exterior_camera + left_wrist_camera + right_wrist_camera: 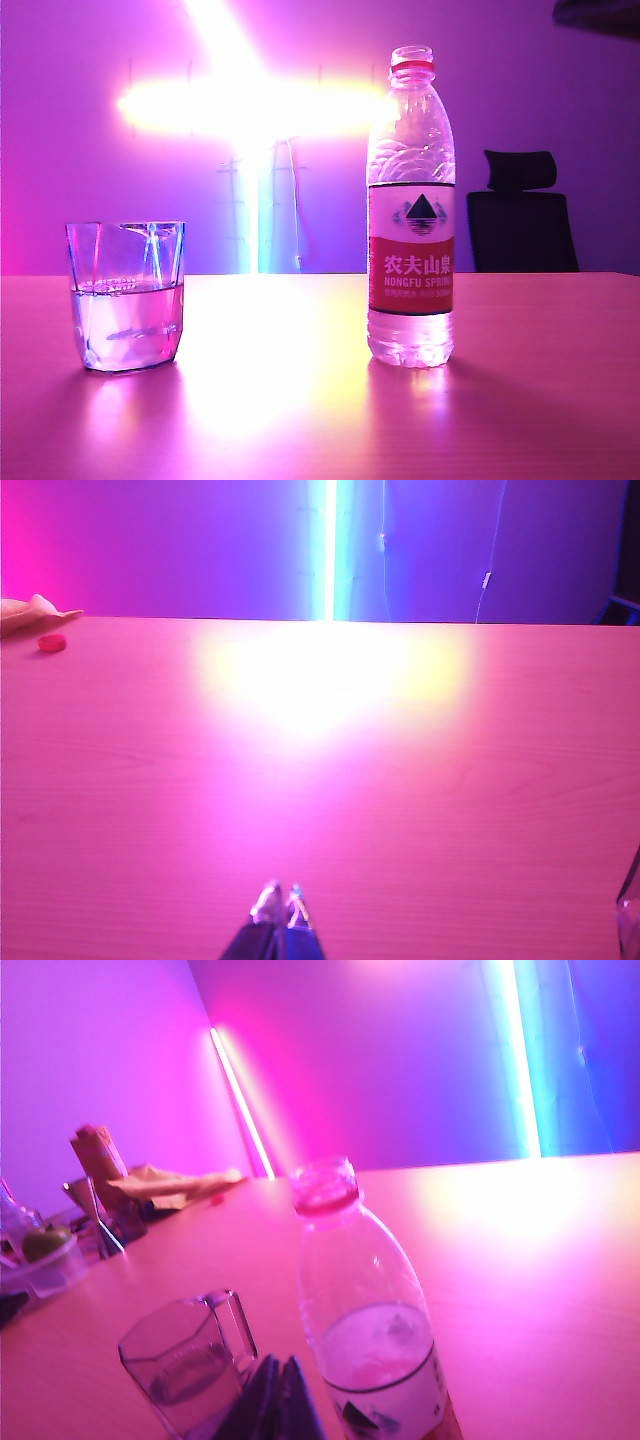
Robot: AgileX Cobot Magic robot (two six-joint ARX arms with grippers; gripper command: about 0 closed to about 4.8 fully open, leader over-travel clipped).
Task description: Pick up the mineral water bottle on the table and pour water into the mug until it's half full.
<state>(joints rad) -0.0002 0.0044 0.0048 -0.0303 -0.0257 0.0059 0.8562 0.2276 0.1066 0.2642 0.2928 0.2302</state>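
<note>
- Mug point(126, 295) at left on the table point(300, 400): upright, holding water to roughly half its height, well apart from the bottle.
- Left gripper point(280, 905), near edge of table, seen only in left wrist view: fingertips pressed together, nothing held, over bare tabletop; small red cap point(52, 642) lying far off at the left edge.
- Mineral water bottle point(411, 210) at right of centre: upright, uncapped, label facing the camera, touched by neither gripper.
- Right gripper point(275, 1400), above and just near of the bottle in right wrist view: fingers fully closed, empty.
- Step in hand, judged: pour apparently complete, bottle set down.
- Next move, judged: retreat clear of bottle without tipping it; top-up only if level falls short.
</note>
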